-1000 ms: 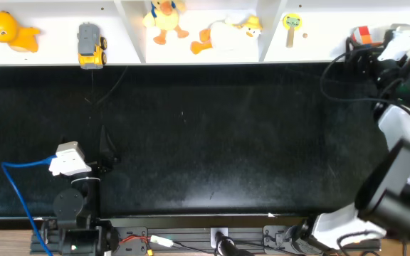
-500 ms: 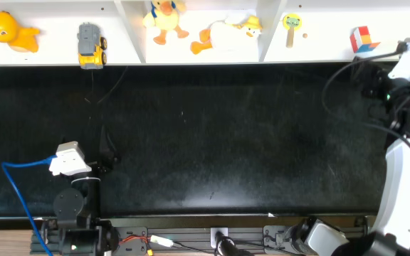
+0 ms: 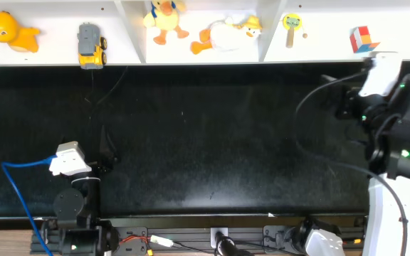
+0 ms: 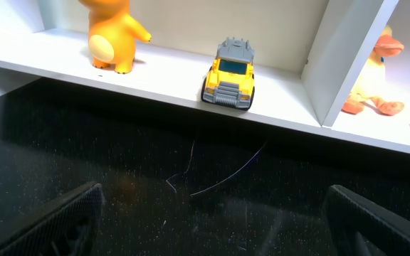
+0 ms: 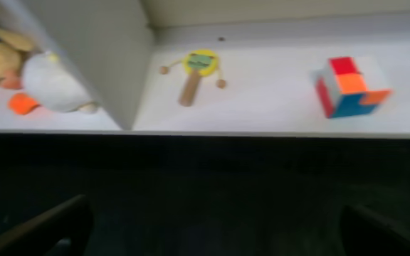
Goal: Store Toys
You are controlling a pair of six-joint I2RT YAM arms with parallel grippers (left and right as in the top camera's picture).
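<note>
Left pincer [image 4: 212,217] and right pincer [image 5: 216,224] both gape (fingers spread wide), the arms well apart

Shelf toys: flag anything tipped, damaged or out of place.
Only the white duck stands out: it seems to lie tipped over in the middle compartment, orange feet toward the yellow duck beside it. The truck, rattle and cube sit in their compartments with no visible damage.
</note>
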